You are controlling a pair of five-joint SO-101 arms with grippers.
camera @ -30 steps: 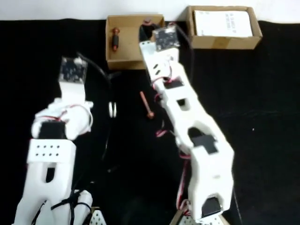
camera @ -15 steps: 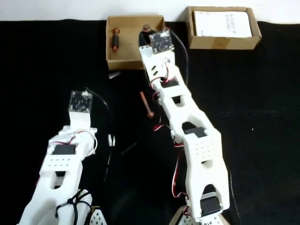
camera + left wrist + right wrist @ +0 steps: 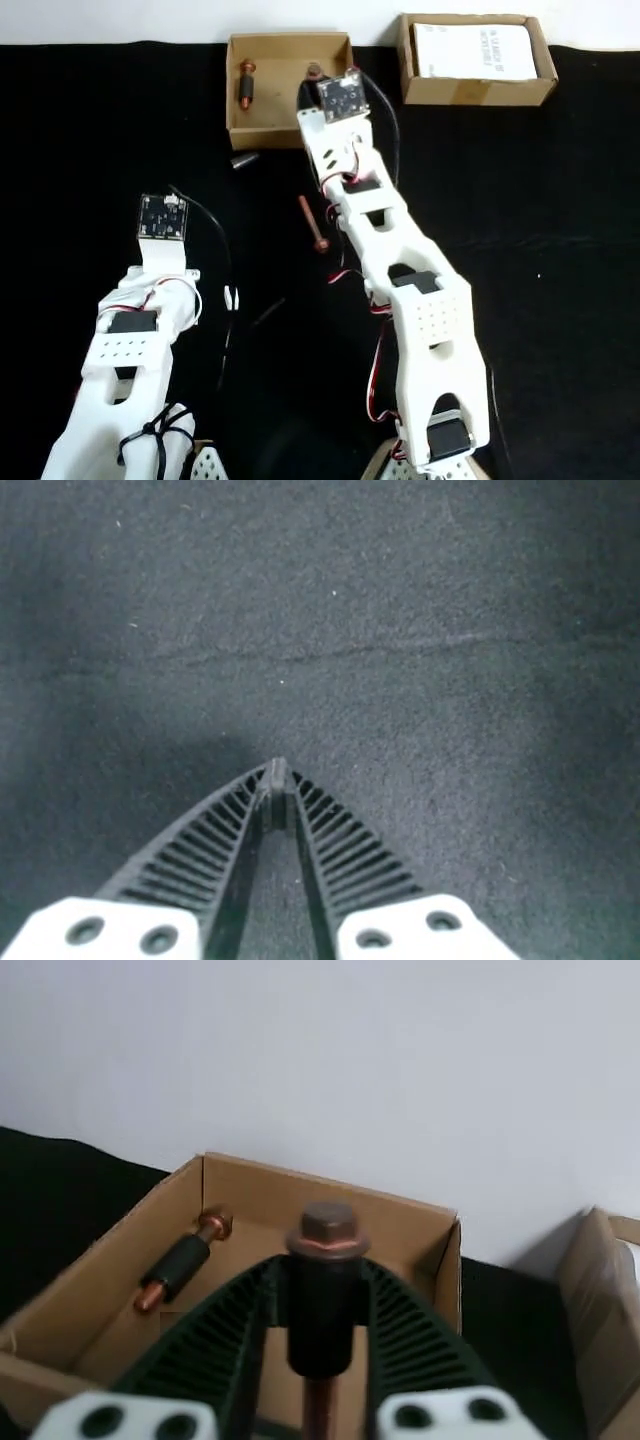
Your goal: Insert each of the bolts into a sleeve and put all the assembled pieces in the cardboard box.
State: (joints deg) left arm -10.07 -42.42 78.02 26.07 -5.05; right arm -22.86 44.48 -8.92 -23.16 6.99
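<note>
One copper flange-head bolt in a black cylindrical sleeve (image 3: 328, 1232), upright, pinched between the jaws of the right gripper (image 3: 322, 1265) above the brown cardboard box (image 3: 262, 132). Inside, by the left wall, a second sleeved copper bolt (image 3: 246, 83) lying flat. On the black cloth (image 3: 520, 250), a bare copper bolt (image 3: 311, 224) and a loose black sleeve (image 3: 243, 159) just outside the box's front wall. Left gripper (image 3: 277, 780) low over the cloth, jaws pressed tip to tip, nothing between.
</note>
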